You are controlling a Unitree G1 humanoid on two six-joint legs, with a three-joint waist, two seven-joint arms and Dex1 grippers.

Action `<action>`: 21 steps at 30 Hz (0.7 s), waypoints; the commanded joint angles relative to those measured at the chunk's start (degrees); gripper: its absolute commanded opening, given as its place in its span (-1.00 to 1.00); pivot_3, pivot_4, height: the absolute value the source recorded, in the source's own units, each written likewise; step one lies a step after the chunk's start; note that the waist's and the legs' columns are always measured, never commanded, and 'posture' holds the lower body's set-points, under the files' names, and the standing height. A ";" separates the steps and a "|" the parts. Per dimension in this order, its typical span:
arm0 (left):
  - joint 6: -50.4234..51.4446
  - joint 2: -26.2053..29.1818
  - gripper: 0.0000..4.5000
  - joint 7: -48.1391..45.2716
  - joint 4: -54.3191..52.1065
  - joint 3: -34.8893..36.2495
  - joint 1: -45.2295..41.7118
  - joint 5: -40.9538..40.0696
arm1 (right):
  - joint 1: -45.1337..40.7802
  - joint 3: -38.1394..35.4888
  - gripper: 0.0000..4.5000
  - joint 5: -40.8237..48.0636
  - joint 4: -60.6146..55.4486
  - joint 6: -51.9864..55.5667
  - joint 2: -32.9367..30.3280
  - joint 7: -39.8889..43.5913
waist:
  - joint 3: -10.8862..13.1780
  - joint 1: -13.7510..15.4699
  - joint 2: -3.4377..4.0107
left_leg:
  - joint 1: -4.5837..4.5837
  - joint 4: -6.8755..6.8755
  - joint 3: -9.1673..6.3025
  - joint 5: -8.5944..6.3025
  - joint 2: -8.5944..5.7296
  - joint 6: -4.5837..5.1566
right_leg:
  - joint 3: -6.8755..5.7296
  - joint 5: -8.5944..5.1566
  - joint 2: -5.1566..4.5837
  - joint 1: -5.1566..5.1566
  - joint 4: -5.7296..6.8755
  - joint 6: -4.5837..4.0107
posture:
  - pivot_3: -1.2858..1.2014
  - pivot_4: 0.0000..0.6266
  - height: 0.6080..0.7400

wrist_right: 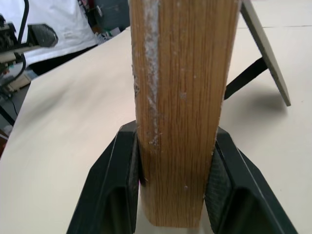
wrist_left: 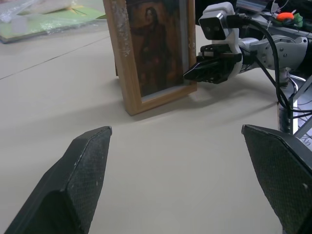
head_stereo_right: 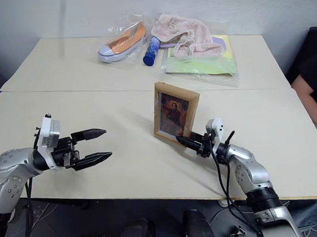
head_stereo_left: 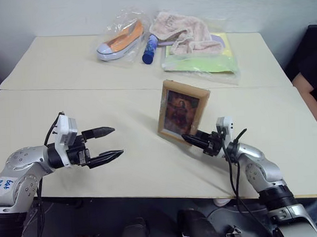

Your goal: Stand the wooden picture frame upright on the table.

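in the left eye view the wooden picture frame [head_stereo_left: 182, 112] is standing upright near the middle of the table [head_stereo_left: 65, 65], just nearside of its seam, with the right gripper [head_stereo_left: 194, 139] pinching its lower right edge, likely steadying it until the stand bears. in the left wrist view the left gripper [wrist_left: 185, 175] is hanging spread and empty, apart from the frame, its light wood border framing a brownish portrait. in the right wrist view both pads are pressing the border's flanks, the dark stand [wrist_right: 265, 46] propping behind.
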 commanded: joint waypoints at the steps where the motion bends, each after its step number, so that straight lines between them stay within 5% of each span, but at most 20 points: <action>1: -0.85 -0.17 1.00 -0.63 0.83 2.46 -1.61 0.77 | 0.81 -2.18 -0.44 -4.22 4.01 -1.52 -0.15 -1.48 | -0.01 -0.03 0.00 | 0.00 0.02 0.00 0.00 0.00 0.00 | 0.00 0.00 0.00 0.00 0.00 0.00 | 0.03 -0.52 1.00; 2: -0.87 -0.27 1.00 -0.75 0.96 2.51 -1.68 0.96 | 0.65 -2.54 -0.44 -3.97 4.02 -1.18 0.04 -1.26 | -0.02 -0.04 -0.03 | 0.04 0.03 0.00 0.00 -0.01 0.00 | 0.01 0.00 -0.01 0.03 0.00 0.00 | 0.03 -0.52 1.00; 12: -3.66 -0.24 1.00 -3.19 4.19 3.40 0.38 5.82 | 3.10 -5.51 1.00 -3.92 -2.74 -0.94 -3.50 5.76 | -0.03 -0.03 -0.03 | 0.01 0.02 -0.02 0.00 0.00 0.00 | -0.02 0.00 0.00 0.03 0.03 0.00 | 0.03 -0.52 1.00; 21: -16.50 1.88 1.00 -3.96 10.49 7.64 11.07 17.29 | 15.51 -13.60 1.00 -8.08 -13.93 -16.59 -16.74 15.45 | 0.00 -0.17 0.01 | 0.04 -0.05 0.06 -0.07 0.02 0.06 | 0.03 0.00 0.02 0.00 -0.14 0.01 | 0.03 -0.52 1.00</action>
